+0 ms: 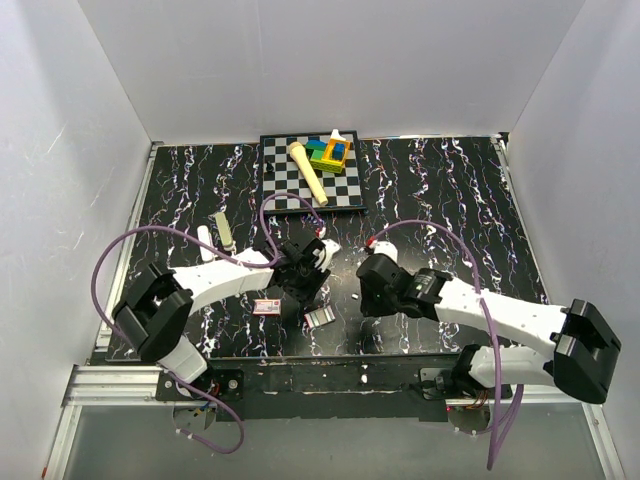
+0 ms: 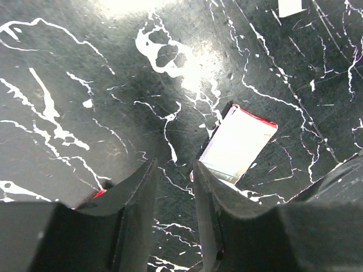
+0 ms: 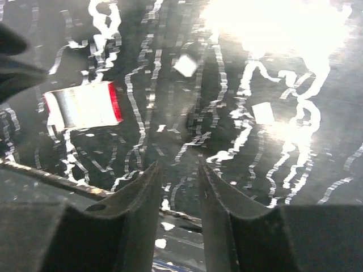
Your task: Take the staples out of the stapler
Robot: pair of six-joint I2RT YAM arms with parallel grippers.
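My left gripper (image 1: 301, 288) hangs over the black marbled table (image 1: 440, 200) near its front edge. It is open, with only table showing between its fingers (image 2: 174, 164). My right gripper (image 1: 364, 298) (image 3: 179, 165) is also open and holds nothing. Between and just in front of them lies a small flat silvery rectangle with red ends (image 1: 318, 318) (image 2: 238, 144) (image 3: 84, 105). I cannot tell whether it is the staples. No stapler shows clearly in any view. A few small bright flecks (image 3: 185, 65) lie on the table ahead of the right gripper.
A small red-and-white box (image 1: 267, 306) lies left of the silvery piece. A pale elongated object (image 1: 223, 232) rests at the left. At the back stands a chessboard (image 1: 290, 185) with a cream pestle-like stick (image 1: 307, 172) and coloured blocks (image 1: 330, 152). The front rail (image 1: 330, 375) runs close by.
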